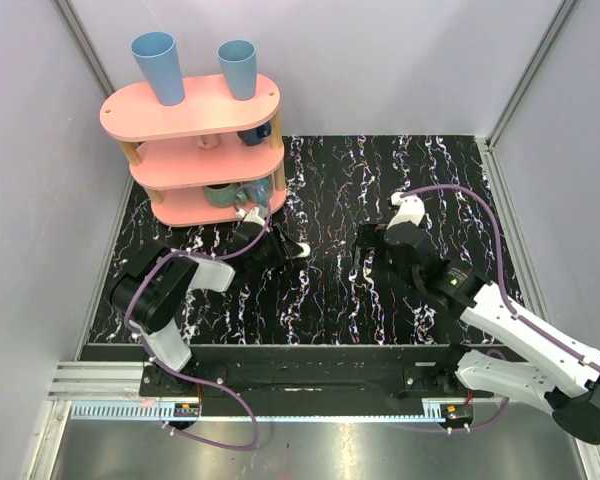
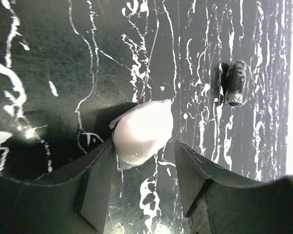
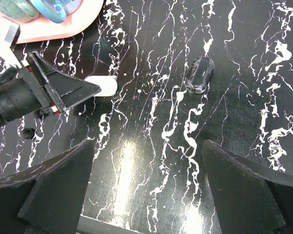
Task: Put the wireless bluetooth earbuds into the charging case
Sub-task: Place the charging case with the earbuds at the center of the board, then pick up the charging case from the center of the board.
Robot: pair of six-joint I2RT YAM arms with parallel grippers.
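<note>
1. My left gripper [image 2: 145, 143] sits low over the black marbled surface [image 1: 460, 180], its jaws partly apart and clamping nothing
2. The charging case [image 2: 142, 130] lies on the surface between those jaws, about midway between the left and right edges; one side touches one finger [image 2: 95, 180], with a gap to the other
3. My right gripper [image 3: 147, 142] hovers right of centre with its jaws spread wide and holds nothing
4. A small dark glossy piece [image 3: 200, 74] lies on the surface beyond the right gripper's fingers, apart from the case and on its right-edge side; I cannot tell what it is
5. A pink three-tier shelf [image 1: 190, 115] stands in the far left corner, with two blue cups [image 1: 158, 68] on its top tier
</note>
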